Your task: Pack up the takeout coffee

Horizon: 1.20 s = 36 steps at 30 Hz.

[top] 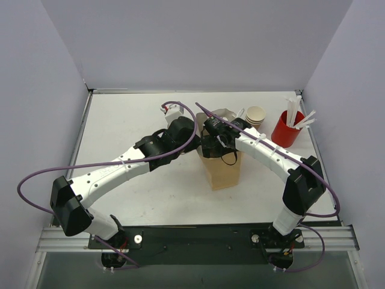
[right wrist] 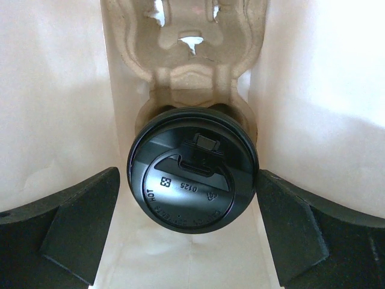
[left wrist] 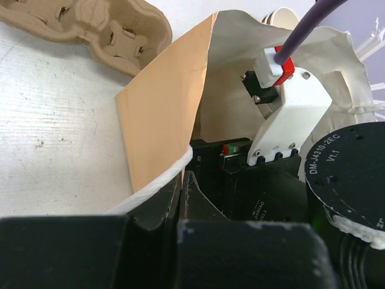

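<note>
The right gripper (right wrist: 187,171) is down inside the paper bag (top: 224,171). Its fingers are wide open, one on each side of the takeout coffee (right wrist: 180,201), and hold nothing. The coffee has a black lid and sits in a slot of the pulp carrier (right wrist: 192,66) in the bag. The left gripper (left wrist: 182,180) pinches the bag's edge by its white handle (left wrist: 157,183).

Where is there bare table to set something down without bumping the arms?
Widest bare patch of the table: back left, between the left wall and the left arm. A second strip lies in front of the paper bag, between both arms. Back right is crowded: stacked paper cups, red cup with straws, right arm.
</note>
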Each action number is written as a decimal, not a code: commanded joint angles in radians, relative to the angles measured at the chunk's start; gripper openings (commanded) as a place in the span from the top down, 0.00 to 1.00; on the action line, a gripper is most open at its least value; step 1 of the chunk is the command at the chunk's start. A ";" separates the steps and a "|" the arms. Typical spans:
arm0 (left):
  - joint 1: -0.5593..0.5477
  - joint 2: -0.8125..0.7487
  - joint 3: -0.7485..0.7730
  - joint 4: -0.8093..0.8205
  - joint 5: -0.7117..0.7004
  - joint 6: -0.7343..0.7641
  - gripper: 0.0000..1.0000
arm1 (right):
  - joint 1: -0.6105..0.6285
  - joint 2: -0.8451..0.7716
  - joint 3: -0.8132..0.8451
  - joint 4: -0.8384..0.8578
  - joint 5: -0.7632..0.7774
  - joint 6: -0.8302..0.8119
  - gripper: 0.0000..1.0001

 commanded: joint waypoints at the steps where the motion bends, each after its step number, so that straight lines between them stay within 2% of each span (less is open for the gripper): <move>1: 0.006 -0.010 0.056 0.013 0.001 0.009 1.00 | 0.000 -0.048 0.041 -0.044 0.026 -0.015 0.09; 36: 0.014 0.011 0.102 -0.024 0.015 0.043 1.00 | 0.050 -0.043 0.059 -0.038 0.083 -0.036 0.09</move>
